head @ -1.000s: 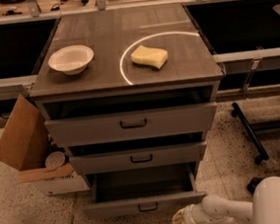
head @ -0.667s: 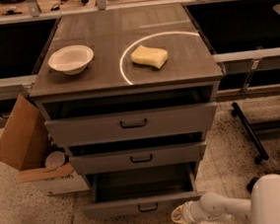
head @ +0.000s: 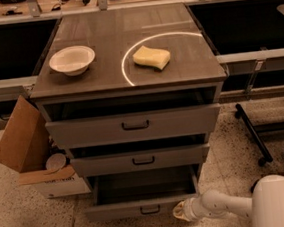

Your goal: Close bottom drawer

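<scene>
The bottom drawer (head: 141, 208) is the lowest of three grey drawers in the cabinet. It is pulled out, its dark inside shows, and its narrow front carries a small black bar handle (head: 150, 210). My gripper (head: 179, 211) is low by the floor, at the right end of that drawer's front panel, on the end of my white arm (head: 226, 205) reaching in from the lower right. The middle drawer (head: 139, 160) and the top drawer (head: 133, 125) also stand partly out.
On the cabinet top (head: 99, 84) lie a white bowl (head: 71, 59) and a yellow sponge (head: 151, 57). An open cardboard box (head: 27, 146) stands on the floor left of the cabinet. A chair base with casters (head: 252, 135) is at the right.
The gripper has shifted slightly toward the cabinet, closer to the right end of the bottom drawer's front. The drawers have not visibly moved.
</scene>
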Available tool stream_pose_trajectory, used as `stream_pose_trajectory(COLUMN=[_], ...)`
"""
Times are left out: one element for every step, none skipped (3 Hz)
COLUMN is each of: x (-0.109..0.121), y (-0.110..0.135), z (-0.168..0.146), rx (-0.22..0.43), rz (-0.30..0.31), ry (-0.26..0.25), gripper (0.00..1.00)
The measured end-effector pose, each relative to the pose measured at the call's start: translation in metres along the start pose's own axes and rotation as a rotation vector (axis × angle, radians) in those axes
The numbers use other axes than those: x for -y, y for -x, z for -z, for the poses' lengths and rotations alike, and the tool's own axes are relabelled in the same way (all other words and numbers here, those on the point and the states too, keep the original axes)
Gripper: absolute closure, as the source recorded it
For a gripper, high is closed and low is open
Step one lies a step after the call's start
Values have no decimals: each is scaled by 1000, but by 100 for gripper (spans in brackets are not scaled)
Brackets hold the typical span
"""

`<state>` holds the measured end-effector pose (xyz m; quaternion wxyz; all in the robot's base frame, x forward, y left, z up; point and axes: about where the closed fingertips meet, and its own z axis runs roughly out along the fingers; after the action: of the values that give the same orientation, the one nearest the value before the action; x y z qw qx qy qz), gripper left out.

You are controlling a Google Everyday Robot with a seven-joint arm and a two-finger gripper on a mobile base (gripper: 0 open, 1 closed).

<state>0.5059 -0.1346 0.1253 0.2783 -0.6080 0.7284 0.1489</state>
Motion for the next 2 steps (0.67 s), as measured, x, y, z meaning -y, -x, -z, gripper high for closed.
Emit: stream_pose_trajectory(x=[24,43], y=[-1,1], z=[-4,-4], rx=[12,33], rz=[-3,-12], ry=[-63,-112], gripper=[100,100])
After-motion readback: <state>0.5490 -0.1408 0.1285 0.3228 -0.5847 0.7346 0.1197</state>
